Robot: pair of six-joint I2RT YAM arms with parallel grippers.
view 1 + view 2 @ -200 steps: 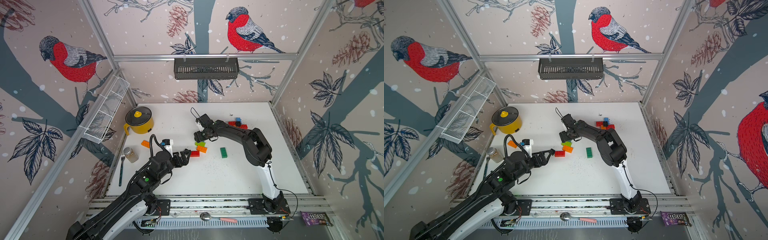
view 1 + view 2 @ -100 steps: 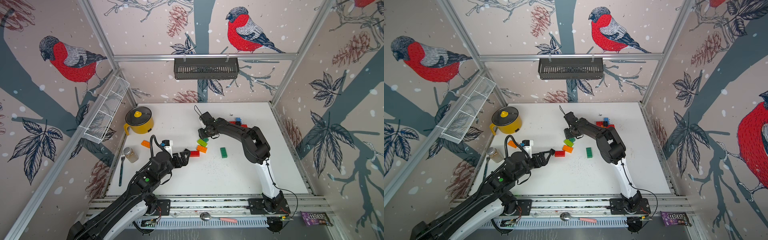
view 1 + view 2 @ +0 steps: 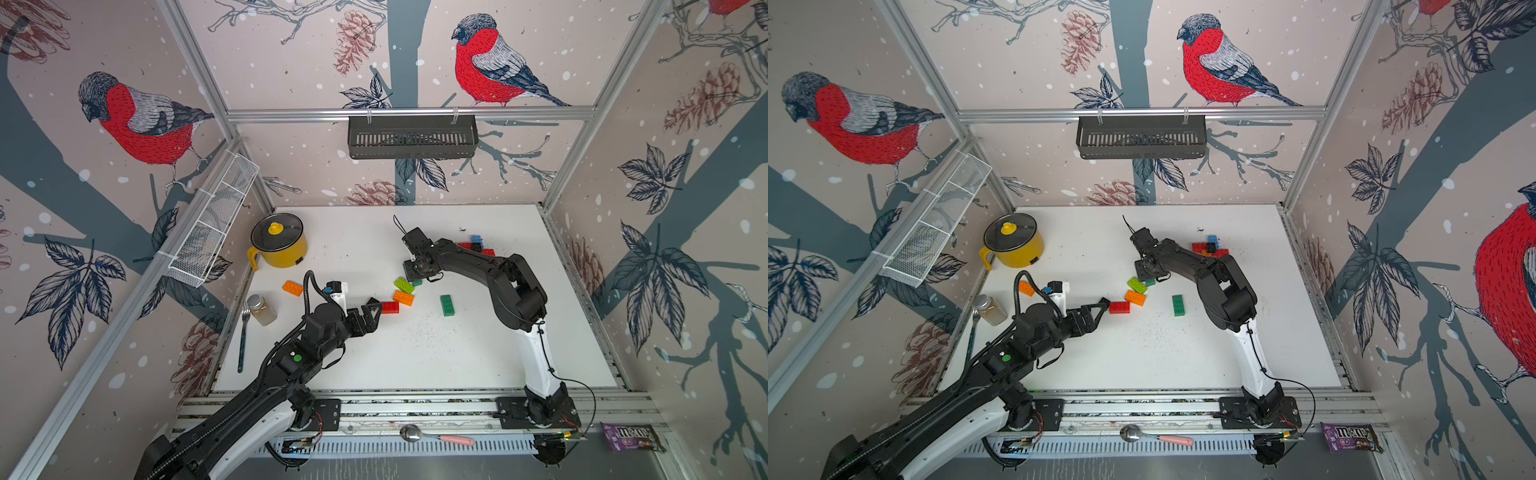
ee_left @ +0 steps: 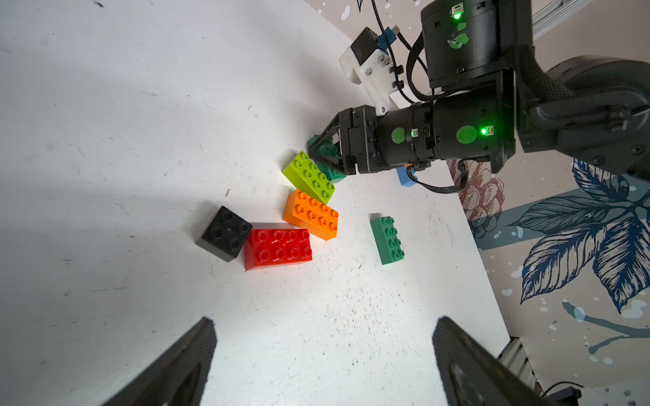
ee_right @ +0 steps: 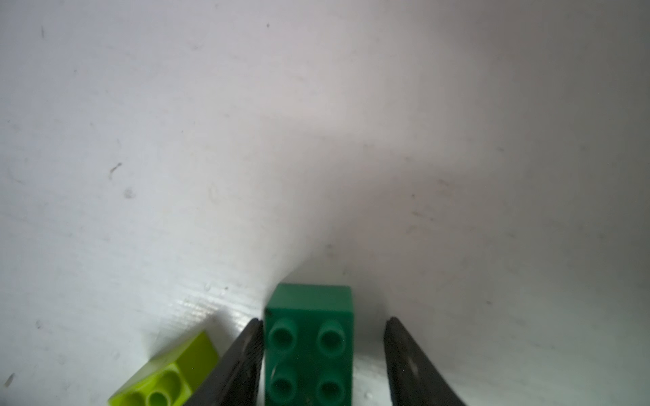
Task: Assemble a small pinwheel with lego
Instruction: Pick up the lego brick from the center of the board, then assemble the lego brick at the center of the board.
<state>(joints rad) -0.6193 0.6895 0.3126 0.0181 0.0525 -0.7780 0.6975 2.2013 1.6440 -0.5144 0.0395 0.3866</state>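
Observation:
The lego lies loose on the white table. In both top views a lime brick, an orange brick and a red brick cluster mid-table, with a dark green brick to their right. My right gripper is low over a second dark green brick and straddles it; one finger touches it, the other stands a gap away. The lime brick lies just beside. My left gripper is open and holds nothing, short of a black square brick and the red brick.
Another orange brick lies left of the left arm. Red, blue and black bricks sit at the back right. A yellow pot, a jar and a fork stand along the left edge.
My right gripper has shifted slightly to the right and come down over the dark green brick, and its jaws have narrowed around it. The left arm has not moved.

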